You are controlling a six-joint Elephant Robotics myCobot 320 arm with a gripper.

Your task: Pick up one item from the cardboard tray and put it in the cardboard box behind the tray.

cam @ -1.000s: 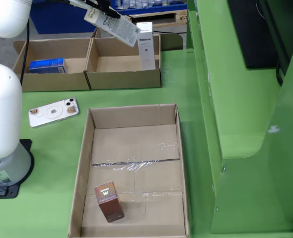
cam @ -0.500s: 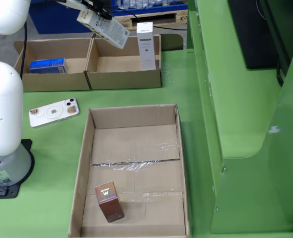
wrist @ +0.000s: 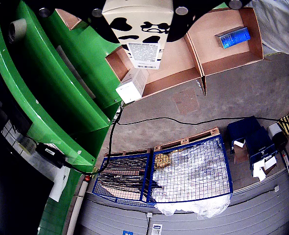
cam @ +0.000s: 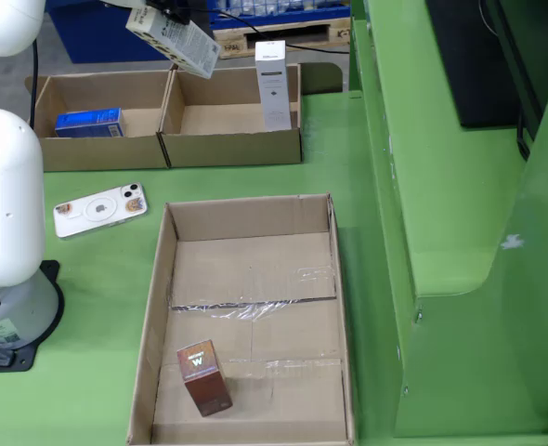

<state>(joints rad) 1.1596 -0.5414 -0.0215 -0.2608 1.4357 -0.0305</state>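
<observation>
White carton [cam: 175, 42] with black blotches, pinched in the jaws, hangs tilted over the box's [cam: 232, 149] left rim at the worktop's far edge, so the carry step is on; next: ease it in beside the upright white pack [cam: 272, 84] and release.

fixed view looks down from the front; claw-riding view faces down, sharing the box [wrist: 223, 44] [cam: 172, 116].

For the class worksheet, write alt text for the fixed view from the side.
A gripper holds a cow-patterned carton tilted in the air near two open cardboard boxes on a green table. One holds a blue box, the other an upright white box; nearer, a cardboard tray holds a small brown box.
</observation>
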